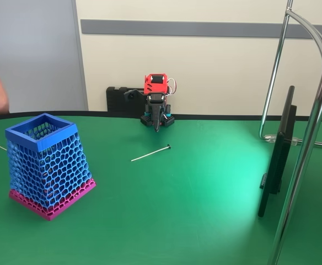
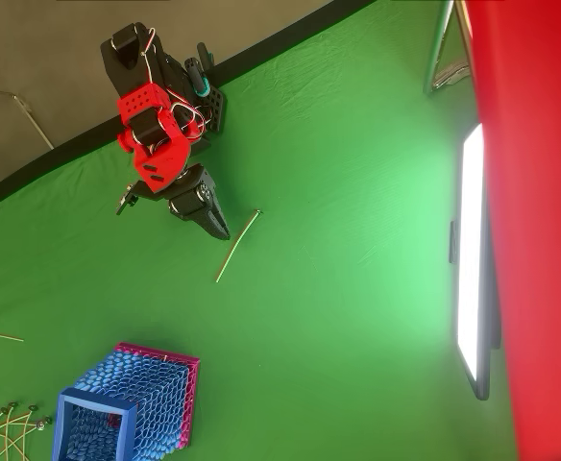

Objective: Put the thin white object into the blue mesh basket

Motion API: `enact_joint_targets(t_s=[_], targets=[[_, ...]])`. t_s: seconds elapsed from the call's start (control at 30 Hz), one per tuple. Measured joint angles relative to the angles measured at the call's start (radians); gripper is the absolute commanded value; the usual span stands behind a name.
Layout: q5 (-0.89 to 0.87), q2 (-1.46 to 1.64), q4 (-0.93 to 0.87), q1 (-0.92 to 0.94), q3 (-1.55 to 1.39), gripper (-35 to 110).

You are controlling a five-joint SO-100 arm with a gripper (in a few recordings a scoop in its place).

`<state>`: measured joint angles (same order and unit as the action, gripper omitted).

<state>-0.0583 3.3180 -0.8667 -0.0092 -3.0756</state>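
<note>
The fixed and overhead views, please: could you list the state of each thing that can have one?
Thin white object: lying flat on the green table, free of any hold.
Blue mesh basket: upright, open on top, nothing visible inside.
Gripper: pointing down near the stick, holding nothing; shut.

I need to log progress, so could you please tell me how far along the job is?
Nothing looks done yet: the stick lies flat on the table, outside the basket. The claw hangs near the stick's dark-tipped end, holding nothing. Grasping, carrying and dropping it in remain.
</note>
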Motion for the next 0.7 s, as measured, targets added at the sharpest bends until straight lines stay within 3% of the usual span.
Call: enact_joint_targets(t_s=[0.7], targets=[[0.02,0.0,0.0,-0.034,0.0,1]])
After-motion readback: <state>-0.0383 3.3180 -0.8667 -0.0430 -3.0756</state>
